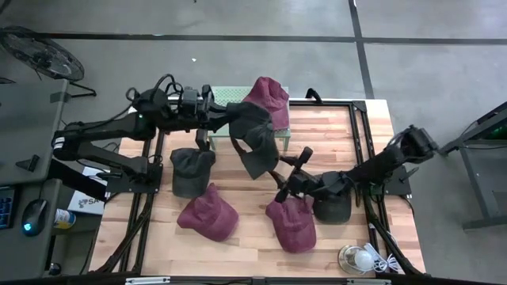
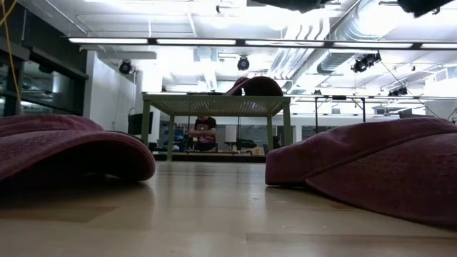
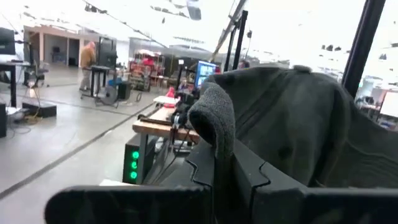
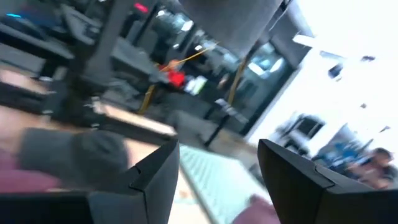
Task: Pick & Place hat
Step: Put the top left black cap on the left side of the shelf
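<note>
Your left claw (image 1: 224, 117) is clenched on the grey hat (image 1: 255, 138), which hangs off its tip, just short of the green stand (image 1: 281, 134) where a maroon hat (image 1: 268, 99) already sits. Let go early and it drops to the table (image 1: 356, 127). Your right claw (image 1: 290, 176) is released, over another maroon hat (image 1: 291, 223).

A grey concrete floor (image 1: 238, 55), crossed by dark seam lines, was seen all around the wooden bench (image 1: 333, 134). A round fan (image 1: 43, 54) was set on the floor at the far left. Overhead, long strip lights (image 2: 214, 41) and silver ducting (image 2: 321, 36) were hung from a white ceiling. Far back, a person (image 2: 204, 133) was seated among desks, and another person (image 3: 87, 62) was seen standing.
</note>
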Motion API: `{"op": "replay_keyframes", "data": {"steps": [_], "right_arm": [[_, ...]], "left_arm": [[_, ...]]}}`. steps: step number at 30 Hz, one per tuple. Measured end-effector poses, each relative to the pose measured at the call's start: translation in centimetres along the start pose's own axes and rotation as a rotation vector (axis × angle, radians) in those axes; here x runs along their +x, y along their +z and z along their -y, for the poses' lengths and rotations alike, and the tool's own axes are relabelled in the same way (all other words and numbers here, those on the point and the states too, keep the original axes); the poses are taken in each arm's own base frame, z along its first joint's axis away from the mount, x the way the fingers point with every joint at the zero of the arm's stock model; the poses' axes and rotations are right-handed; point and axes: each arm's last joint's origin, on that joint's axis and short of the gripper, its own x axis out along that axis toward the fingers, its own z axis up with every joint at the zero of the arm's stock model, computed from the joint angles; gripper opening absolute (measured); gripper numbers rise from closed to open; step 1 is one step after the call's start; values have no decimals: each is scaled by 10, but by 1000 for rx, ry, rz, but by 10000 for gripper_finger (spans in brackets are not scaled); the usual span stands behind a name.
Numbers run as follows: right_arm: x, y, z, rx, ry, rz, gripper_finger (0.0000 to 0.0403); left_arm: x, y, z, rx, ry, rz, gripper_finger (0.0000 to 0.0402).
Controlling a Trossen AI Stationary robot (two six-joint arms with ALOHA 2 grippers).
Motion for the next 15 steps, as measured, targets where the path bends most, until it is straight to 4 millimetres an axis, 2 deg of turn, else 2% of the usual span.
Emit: {"op": "replay_keyframes", "data": {"steps": [5, 9, 15], "right_arm": [[6, 0, -2, -70, -74, 88, 211], [6, 1, -3, -130, -61, 149, 211], [5, 5, 2, -119, -102, 179, 203]], "left_arm": [[2, -14, -3, -9, -18, 99, 13], [5, -24, -5, -10, -9, 181, 13], [14, -36, -8, -35, -15, 170, 13]]}}
